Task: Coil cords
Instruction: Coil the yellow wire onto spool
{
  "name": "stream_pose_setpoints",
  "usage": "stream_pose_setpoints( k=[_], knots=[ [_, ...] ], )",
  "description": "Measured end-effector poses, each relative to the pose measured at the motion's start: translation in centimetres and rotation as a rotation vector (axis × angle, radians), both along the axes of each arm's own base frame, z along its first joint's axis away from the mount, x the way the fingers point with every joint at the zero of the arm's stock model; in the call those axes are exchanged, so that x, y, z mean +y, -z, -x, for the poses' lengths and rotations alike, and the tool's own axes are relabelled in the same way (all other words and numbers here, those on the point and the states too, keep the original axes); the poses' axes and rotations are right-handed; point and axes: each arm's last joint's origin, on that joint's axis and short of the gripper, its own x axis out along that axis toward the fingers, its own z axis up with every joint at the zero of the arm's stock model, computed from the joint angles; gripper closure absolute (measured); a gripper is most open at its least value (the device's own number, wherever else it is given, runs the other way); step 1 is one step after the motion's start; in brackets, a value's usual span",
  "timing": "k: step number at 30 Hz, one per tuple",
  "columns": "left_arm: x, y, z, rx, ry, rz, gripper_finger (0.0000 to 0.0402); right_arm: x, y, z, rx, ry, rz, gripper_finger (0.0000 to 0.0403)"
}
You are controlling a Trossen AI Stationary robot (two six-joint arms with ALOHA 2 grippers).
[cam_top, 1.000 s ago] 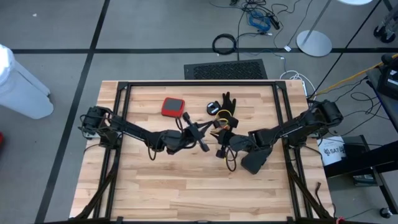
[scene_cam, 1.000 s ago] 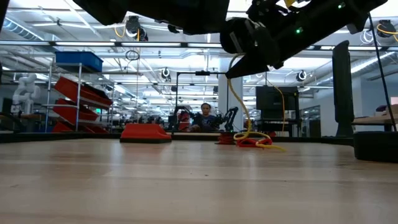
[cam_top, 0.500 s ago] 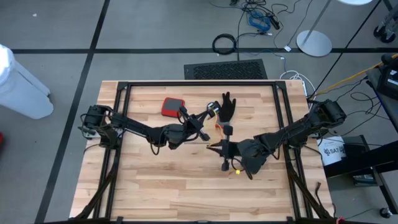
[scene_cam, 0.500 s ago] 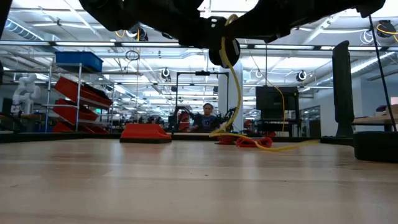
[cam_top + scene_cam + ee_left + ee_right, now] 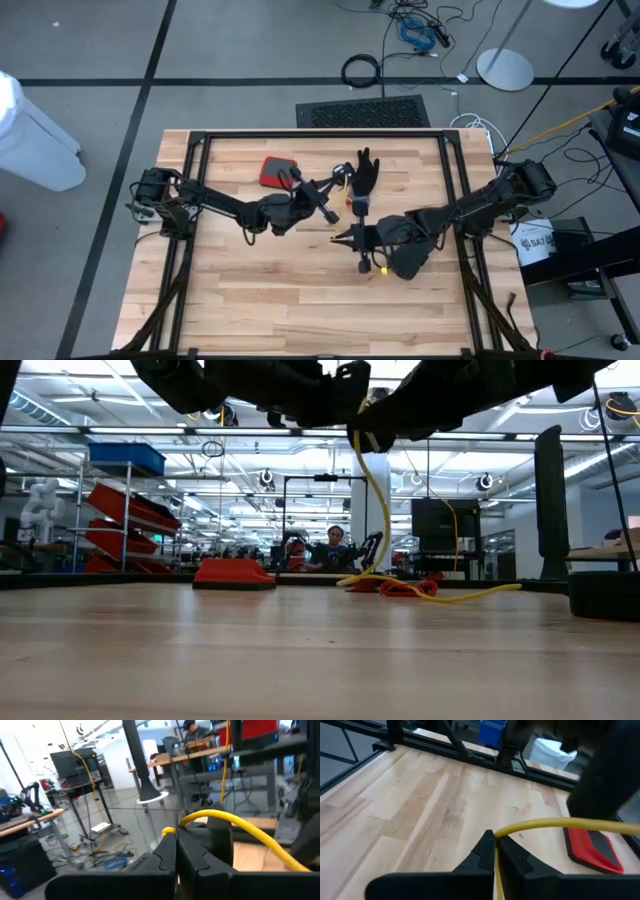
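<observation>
You have both grippers pinching the thin yellow wire-like cord point(image 5: 380, 490), lifted off the wooden table point(image 5: 260, 290) near frame centre so a loop can form. The left gripper point(image 5: 176, 836) has its fingers pressed together on the cord, as does the right gripper point(image 5: 493, 841). The thin red-orange cord point(image 5: 405, 588) lies bunched on the table right of centre, near the flat red pad point(image 5: 278, 171).
</observation>
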Motion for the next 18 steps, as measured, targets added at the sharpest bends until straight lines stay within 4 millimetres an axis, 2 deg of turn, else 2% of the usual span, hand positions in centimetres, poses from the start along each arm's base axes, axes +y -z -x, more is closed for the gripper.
stream_pose_setpoints(
  k=[18],
  knots=[
    [-0.4, -1.4, 0.2, -0.204, 0.083, 0.063, 0.0402, -2.8, 0.5, -0.4, 0.05, 0.1, 0.015, 0.0403]
  ],
)
